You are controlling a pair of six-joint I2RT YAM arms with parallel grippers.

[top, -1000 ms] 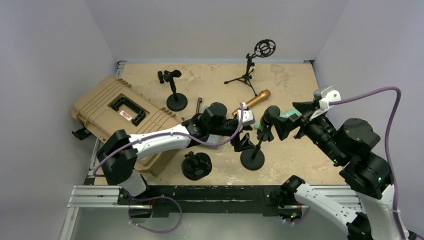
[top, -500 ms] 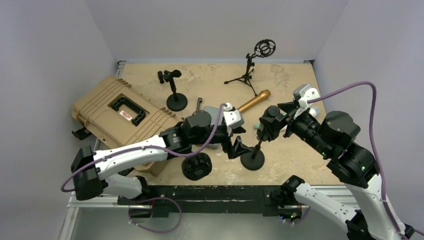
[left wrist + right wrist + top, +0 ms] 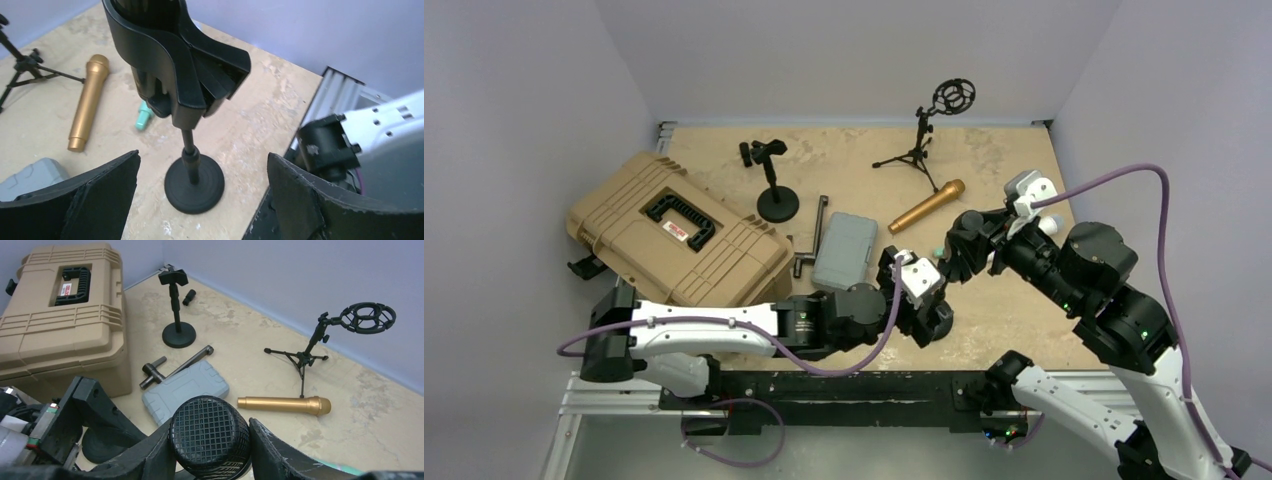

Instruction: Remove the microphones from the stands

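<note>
The black microphone (image 3: 210,437) sits in the clip of a black round-based stand (image 3: 194,182) near the table's front. Its mesh head lies between the fingers of my right gripper (image 3: 210,440), which touch it on both sides; the gripper is shut on it. From above, the right gripper (image 3: 961,248) comes in from the right onto the microphone (image 3: 968,226). My left gripper (image 3: 202,159) is wide open, one finger on each side of the stand's pole and base, touching neither. In the top view the left gripper (image 3: 927,308) partly hides the stand base (image 3: 941,323).
A gold microphone (image 3: 926,205) lies on the table behind the stand. A grey case (image 3: 844,250), a T-shaped wrench (image 3: 812,238) and a tan hard case (image 3: 674,230) lie to the left. A second stand (image 3: 774,185) and a tripod with shock mount (image 3: 924,130) stand at the back.
My right gripper has closed onto the microphone head. The left arm has swung back toward the near edge, and its gripper has opened wider around the stand's base.
</note>
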